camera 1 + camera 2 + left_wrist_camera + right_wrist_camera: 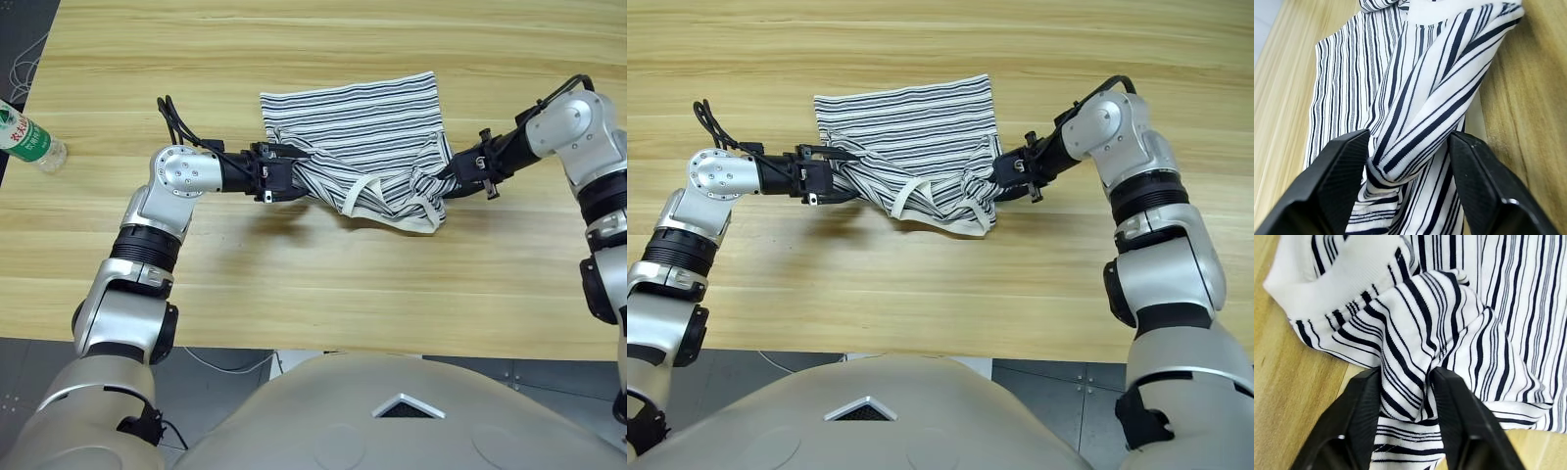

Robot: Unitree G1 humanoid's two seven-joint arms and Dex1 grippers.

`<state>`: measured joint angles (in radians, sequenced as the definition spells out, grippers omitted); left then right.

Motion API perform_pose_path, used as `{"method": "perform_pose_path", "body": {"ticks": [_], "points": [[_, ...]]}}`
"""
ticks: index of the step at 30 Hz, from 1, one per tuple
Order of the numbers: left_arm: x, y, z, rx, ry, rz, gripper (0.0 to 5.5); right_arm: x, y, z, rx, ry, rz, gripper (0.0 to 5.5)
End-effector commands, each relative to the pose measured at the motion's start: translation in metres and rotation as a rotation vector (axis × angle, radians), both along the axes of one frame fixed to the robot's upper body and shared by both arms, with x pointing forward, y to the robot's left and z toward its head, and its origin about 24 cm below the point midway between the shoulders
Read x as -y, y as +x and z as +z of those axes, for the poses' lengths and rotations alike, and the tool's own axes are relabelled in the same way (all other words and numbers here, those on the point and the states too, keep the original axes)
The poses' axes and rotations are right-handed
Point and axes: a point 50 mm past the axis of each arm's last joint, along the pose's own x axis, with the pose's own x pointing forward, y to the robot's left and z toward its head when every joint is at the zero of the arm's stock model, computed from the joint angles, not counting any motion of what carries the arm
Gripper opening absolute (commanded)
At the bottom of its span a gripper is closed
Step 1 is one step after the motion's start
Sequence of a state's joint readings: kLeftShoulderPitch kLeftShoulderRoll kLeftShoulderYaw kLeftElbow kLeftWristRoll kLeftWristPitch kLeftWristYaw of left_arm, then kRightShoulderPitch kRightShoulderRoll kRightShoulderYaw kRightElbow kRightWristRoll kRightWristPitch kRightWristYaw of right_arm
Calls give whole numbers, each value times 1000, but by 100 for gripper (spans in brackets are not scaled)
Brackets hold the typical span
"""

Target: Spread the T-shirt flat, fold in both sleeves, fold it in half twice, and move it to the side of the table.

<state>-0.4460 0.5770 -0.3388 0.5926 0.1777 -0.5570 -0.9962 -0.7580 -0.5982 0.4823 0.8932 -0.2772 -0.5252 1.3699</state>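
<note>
While both grippers hold cloth, the step in hand reads as the first one, spreading flat; no sleeve fold or halving looks done yet. Nearest is bare table [294,284]. Next out, the left gripper [294,174] is closed on a twisted bunch at the left near side of the T-shirt [362,122], and the right gripper [448,178] is closed on a bunch at its right near side. Between them the near part of the shirt sags, rumpled, with white ribbed edging looped up. Its far part lies flat on the wood, about mid-table. The next move likely calls for drawing the two pinched bunches apart and toward the near edge until the wrinkles go, then lowering and letting go. Pulling unevenly could drag the flat far part askew. Far left, near the table's edge and well apart from the shirt, lies a bottle [29,137]. Count: one T-shirt, two grippers, one bottle, one table.
</note>
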Motion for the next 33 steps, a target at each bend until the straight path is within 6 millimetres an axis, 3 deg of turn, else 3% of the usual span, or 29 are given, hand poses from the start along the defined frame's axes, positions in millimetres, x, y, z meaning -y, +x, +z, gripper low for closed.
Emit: {"method": "perform_pose_path", "body": {"ticks": [1, 9, 14, 30, 33], "points": [[0, 2, 1, 17, 7, 1, 290, -5, 4, 10, 5, 44, 10, 102], [0, 2, 0, 22, 12, 3, 290, -2, 3, 11, -37, 50, -14, 96], [0, 3, 1, 27, 15, 5, 290, 2, 0, 8, -74, 27, -12, 168], [1, 4, -1, 39, 22, 5, 290, 2, -2, 14, -124, 79, -32, 168], [1, 4, -2, 42, 20, 5, 290, 3, -2, 11, -109, 62, -36, 107]]}}
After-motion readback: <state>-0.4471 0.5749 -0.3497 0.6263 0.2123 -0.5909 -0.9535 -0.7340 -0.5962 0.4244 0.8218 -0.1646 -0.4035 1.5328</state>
